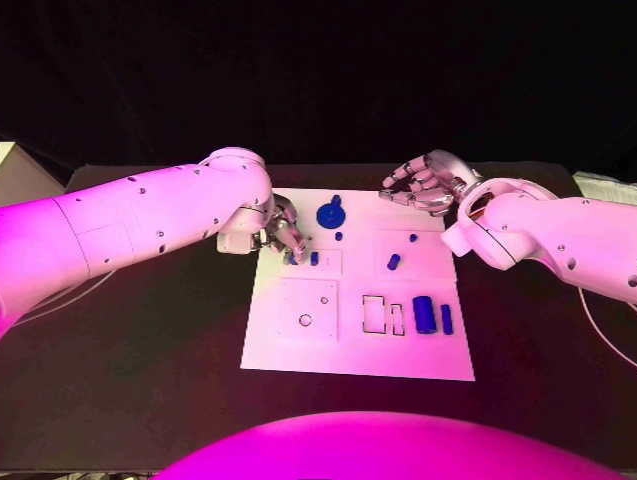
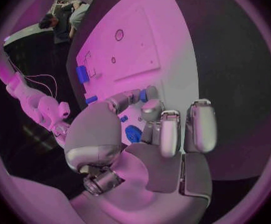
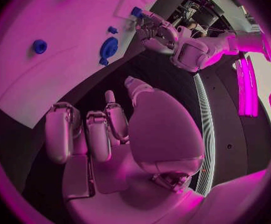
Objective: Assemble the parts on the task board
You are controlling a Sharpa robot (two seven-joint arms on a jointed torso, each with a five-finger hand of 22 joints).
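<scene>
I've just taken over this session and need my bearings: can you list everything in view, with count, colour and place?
Task board: one, white, middle of the black table.
Gear-shaped part: one, blue, far end of the board.
Small round parts: two, blue, one just below the gear, one toward the board's right side.
Upright parts: blue, at the left hand's fingertips; count unclear.
Long parts: two, blue, a thick one and a thin one side by side, lower right of the board.
Left hand: silver, fingertips at the board's left edge.
Right hand: silver, fingers curled, beyond the board's far right corner.
</scene>
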